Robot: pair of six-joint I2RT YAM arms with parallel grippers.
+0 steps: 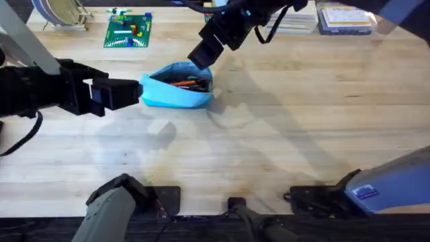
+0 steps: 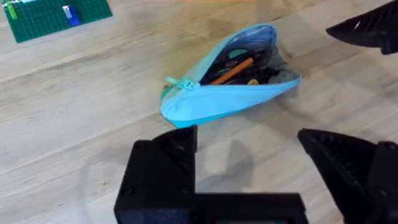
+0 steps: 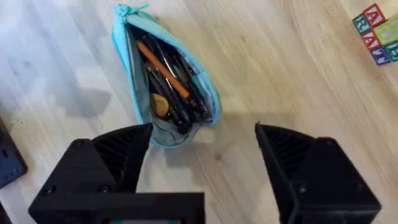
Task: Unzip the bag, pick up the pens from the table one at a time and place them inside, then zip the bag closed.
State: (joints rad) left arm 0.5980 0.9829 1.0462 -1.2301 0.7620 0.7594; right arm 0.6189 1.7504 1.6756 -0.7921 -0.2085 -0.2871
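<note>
Lying unzipped between both grippers, bag (image 1: 176, 86) holding pens (image 3: 163, 60), left gripper (image 2: 249, 168) and right gripper (image 3: 202, 155) spread apart

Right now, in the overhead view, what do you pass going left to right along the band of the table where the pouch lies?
Left gripper → open light-blue bag with the pens inside → right gripper just above the bag's right end → bare table.

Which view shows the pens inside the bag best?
The right wrist view: it looks straight into the open bag, showing an orange pen among dark ones. The left wrist view shows the orange pen at a slant through the opening. Overhead, the pens are just a small orange-and-dark patch.
</note>
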